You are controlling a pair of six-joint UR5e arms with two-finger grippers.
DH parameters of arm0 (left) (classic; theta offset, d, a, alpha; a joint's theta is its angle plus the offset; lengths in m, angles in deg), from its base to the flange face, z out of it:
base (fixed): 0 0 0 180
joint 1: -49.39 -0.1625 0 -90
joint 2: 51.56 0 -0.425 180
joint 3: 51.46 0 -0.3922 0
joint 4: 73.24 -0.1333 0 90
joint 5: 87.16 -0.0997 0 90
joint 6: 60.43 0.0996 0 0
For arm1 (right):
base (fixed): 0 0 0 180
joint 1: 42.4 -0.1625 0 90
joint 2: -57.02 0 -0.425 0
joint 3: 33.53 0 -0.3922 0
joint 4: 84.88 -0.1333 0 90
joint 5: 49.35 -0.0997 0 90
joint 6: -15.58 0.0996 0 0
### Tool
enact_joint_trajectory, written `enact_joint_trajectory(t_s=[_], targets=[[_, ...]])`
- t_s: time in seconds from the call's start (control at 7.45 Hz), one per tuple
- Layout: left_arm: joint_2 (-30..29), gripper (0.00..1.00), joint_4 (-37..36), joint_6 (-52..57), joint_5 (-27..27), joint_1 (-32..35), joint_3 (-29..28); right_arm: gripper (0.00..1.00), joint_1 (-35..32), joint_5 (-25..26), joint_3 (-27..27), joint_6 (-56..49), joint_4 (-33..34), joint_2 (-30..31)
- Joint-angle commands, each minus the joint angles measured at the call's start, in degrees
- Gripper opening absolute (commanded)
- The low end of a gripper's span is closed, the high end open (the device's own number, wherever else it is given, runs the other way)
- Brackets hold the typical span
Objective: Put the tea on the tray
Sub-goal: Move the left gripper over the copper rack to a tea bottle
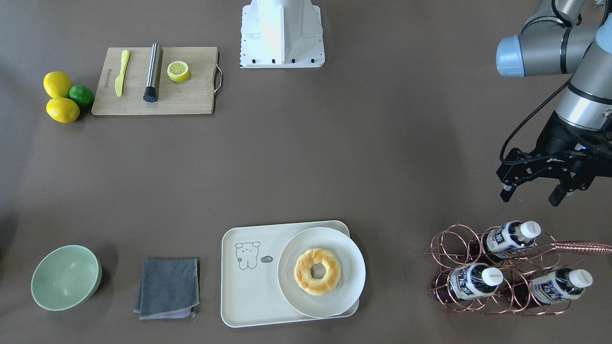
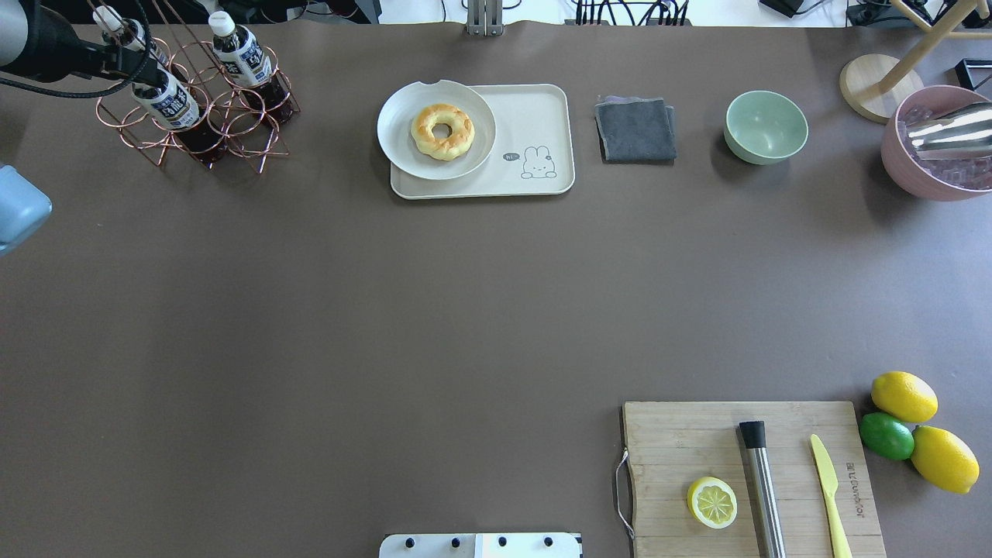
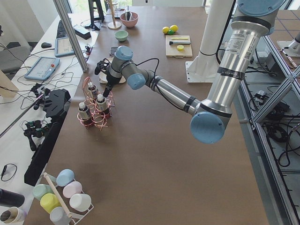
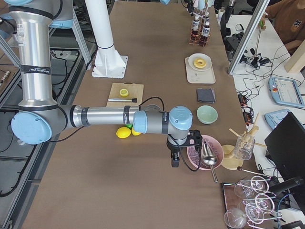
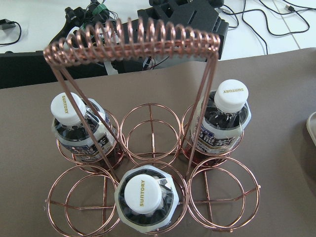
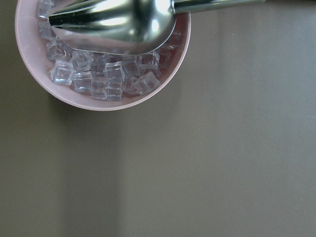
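1. The left gripper (image 1: 531, 193) is hanging over the table just on the robot's side of the wire rack (image 1: 449, 248). Its jaws are spread wide and gripping nothing. I judge that it is lining up for a bottle.
2. The tea (image 5: 143, 197) nearest it is standing in the middle ring of the rack's near row, with two alike bottles sitting in the outer rings of the far row. The rings are keeping them propped and apart, likely so that fingers can get round one.
3. The rack's coiled handle (image 5: 131, 42) is arching over its middle, close to the near bottle, so any approach will be needing to clear it.
4. Each white cap is showing "SUNTORY". The dark-blue-and-white labels are carrying characters too small to read.
5. The tray (image 1: 248, 301) is lying well apart from the rack, along the same table edge. A plate (image 1: 349, 286) with a doughnut (image 1: 317, 271) is taking up the end nearer the rack, leaving the bear end bare, probably for the tea. The bubble beside the bear is not reading clearly.
6. The right gripper (image 4: 175, 160) is hovering by a pink bowl (image 6: 103, 106) of ice holding a metal scoop (image 6: 113, 19). Whether its jaws are apart or closed I cannot tell.
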Motion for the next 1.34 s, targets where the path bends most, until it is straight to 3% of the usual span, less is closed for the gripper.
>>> enact_joint_trajectory(t_s=[0.0,0.27,0.81,1.21], targets=[[-2.0,0.97,1.8,0.0,-1.7,-0.2,-4.3,1.0,0.0,0.0,-0.2,0.0,0.0,-0.1],[-3.3,0.97,5.8,0.1,-1.7,-0.2,-8.5,1.0,0.0,0.1,-0.2,0.0,0.0,-0.2],[-3.1,0.91,6.5,0.6,-1.7,-0.2,-9.7,1.0,0.0,0.1,-0.2,0.0,0.0,-0.3],[-2.8,0.67,7.8,2.6,-1.7,-0.2,-9.9,1.0,0.0,0.1,-0.3,0.0,0.0,-0.1]])
